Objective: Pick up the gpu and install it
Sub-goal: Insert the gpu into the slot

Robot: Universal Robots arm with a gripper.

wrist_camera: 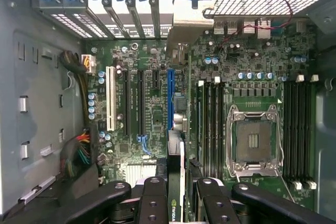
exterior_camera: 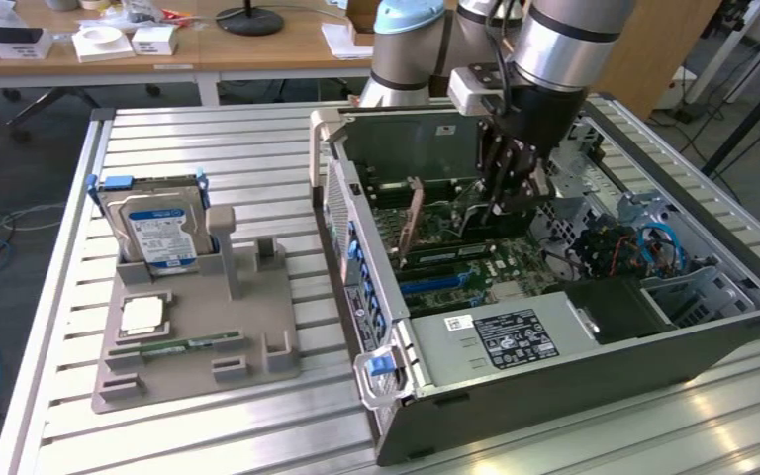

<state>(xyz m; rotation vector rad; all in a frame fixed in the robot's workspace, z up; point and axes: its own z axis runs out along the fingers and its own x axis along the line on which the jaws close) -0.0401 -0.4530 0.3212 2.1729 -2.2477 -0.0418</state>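
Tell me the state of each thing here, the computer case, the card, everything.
Black computer case: open, lying on its side.
Black flat gpu card: held in gripper, over green motherboard.
Silver hard drive: standing in grey holder.
Slim green memory stick: lying flat in holder.
Square processor socket: empty.

Arm (exterior_camera: 558,30): your silver-grey tube sections, a black band, a pale blue joint cap (exterior_camera: 407,15).
Wrist: you'll see a white box (exterior_camera: 479,89) and a black cable (exterior_camera: 491,35).
Gripper (wrist_camera: 176,205): black linked fingers (wrist_camera: 152,203), a round screw (wrist_camera: 119,185) at each pivot.
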